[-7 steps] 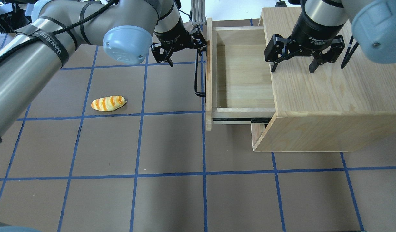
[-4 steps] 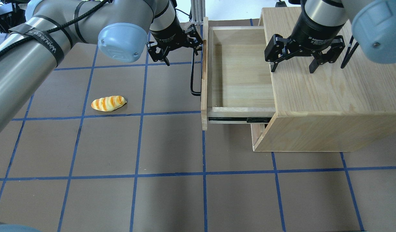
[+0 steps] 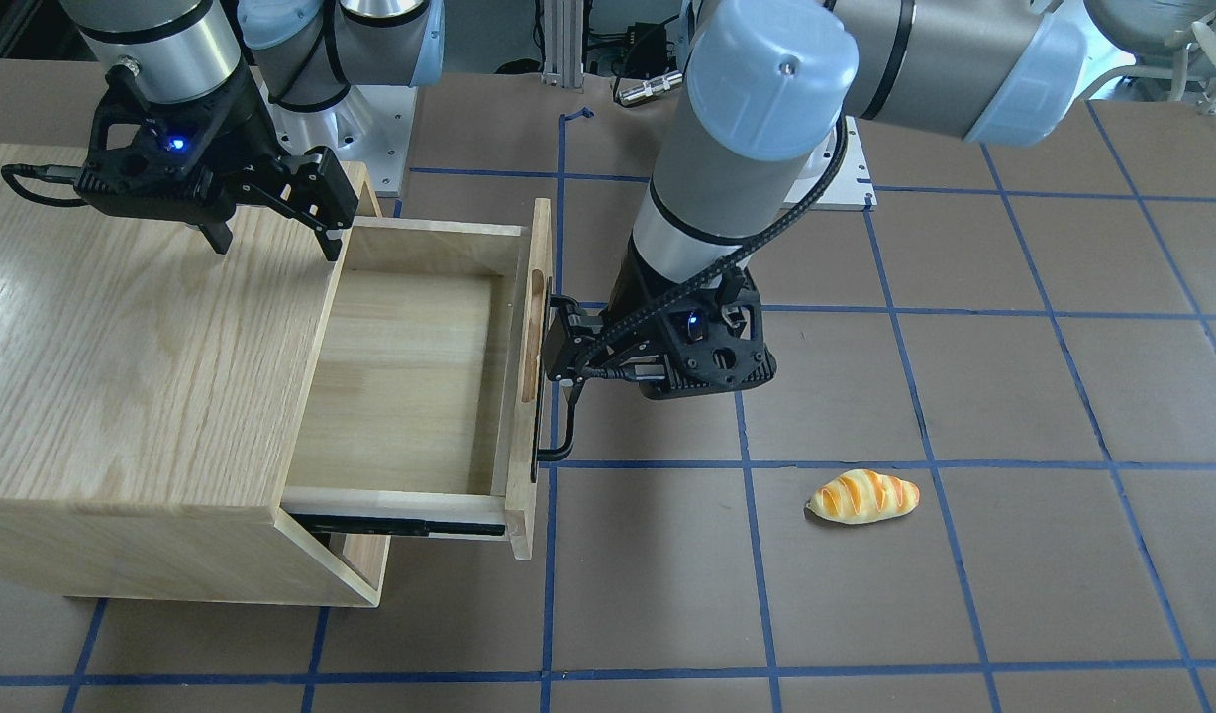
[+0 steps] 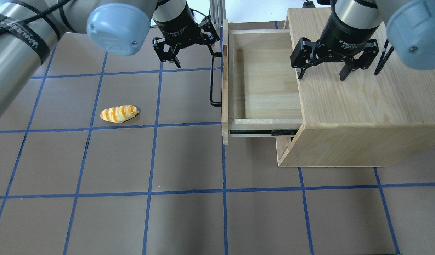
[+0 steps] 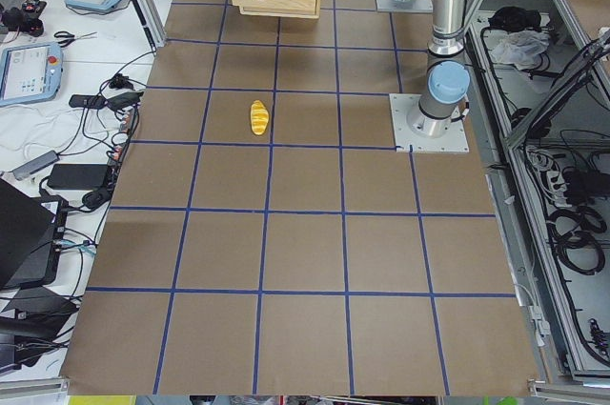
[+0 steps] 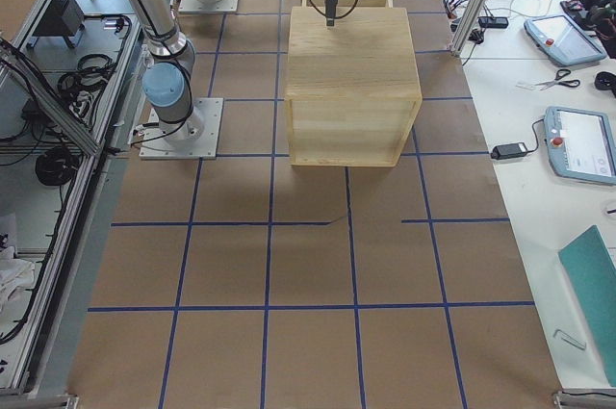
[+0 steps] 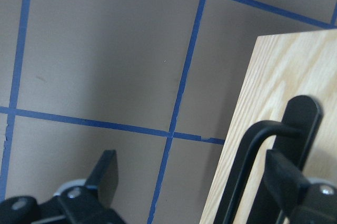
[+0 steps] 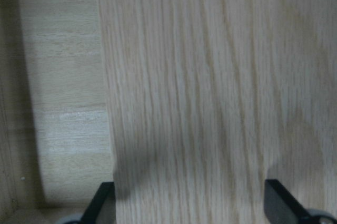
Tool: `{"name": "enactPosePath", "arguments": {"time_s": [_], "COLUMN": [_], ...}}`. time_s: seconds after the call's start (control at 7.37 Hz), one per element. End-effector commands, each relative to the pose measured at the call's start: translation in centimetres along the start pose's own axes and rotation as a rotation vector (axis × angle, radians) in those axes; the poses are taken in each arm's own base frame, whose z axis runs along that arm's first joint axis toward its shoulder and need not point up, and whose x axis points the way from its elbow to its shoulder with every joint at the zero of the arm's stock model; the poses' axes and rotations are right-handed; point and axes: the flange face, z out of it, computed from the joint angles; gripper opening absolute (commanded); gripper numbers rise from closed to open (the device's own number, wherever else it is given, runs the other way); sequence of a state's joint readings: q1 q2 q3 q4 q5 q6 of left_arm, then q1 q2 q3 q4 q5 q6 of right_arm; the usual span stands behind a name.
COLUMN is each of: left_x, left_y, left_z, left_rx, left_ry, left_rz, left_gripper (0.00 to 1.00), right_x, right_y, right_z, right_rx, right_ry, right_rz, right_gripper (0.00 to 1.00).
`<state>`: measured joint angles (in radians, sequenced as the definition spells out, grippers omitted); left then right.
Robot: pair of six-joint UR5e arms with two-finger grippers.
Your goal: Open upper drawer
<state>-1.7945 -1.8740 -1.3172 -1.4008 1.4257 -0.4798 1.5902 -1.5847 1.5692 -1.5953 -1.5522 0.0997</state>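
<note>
The upper drawer (image 4: 267, 85) stands pulled well out of the oak cabinet (image 4: 362, 106), its inside bare and its black side rail showing. Its black bar handle (image 4: 212, 79) runs along the front panel (image 4: 225, 106). My left gripper (image 4: 196, 55) is open at the handle's far end. In the left wrist view (image 7: 195, 171) the handle (image 7: 253, 150) sits between the fingers close to the right one, not clamped. In the front view the left gripper (image 3: 565, 352) is beside the drawer (image 3: 410, 376). My right gripper (image 4: 322, 76) is open and empty above the cabinet top (image 3: 123, 347).
A toy bread loaf (image 4: 119, 113) lies on the brown mat left of the drawer; it also shows in the front view (image 3: 862, 496). The cabinet (image 6: 351, 72) stands at the robot's right. The extended drawer front juts out over the mat.
The drawer slid a little further out, then stopped. My left gripper moved up a little. The right gripper has not moved.
</note>
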Motion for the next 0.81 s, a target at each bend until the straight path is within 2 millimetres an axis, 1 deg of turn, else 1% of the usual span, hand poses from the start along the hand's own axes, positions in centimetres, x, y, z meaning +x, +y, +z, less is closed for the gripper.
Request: {"name": "enactPosePath", "arguments": {"time_s": [0.0, 0.14, 0.27, 0.41, 0.54, 0.68], "left_x": [-2.7, -5.3, -8.1, -9.9, -11.7, -15.7], "left_y": [-1.3, -1.7, -2.1, -1.8, -2.0, -2.9], "left_z": [-3.9, -5.6, -7.0, -7.4, -7.5, -7.8], "left_rx": [0.015, 0.005, 0.015, -0.018, -0.049, -0.072], "left_ry": [-0.025, -0.046, -0.103, -0.138, -0.148, -0.178], "left_rz": [0.047, 0.116, 0.169, 0.212, 0.23, 0.31], "left_gripper": [1.0, 1.0, 1.0, 1.0, 1.0, 1.0], "right_x": [0.0, 0.1, 0.0, 0.0, 0.0, 0.1], "right_y": [0.0, 0.0, 0.0, 0.0, 0.0, 0.0], "right_z": [0.0, 0.0, 0.0, 0.0, 0.0, 0.0], "right_rx": [0.0, 0.0, 0.0, 0.0, 0.0, 0.0], "right_ry": [0.0, 0.0, -0.001, 0.0, -0.001, 0.0], "right_rz": [0.0, 0.001, 0.0, 0.0, 0.0, 0.001], "right_gripper": [1.0, 1.0, 1.0, 1.0, 1.0, 1.0]}}
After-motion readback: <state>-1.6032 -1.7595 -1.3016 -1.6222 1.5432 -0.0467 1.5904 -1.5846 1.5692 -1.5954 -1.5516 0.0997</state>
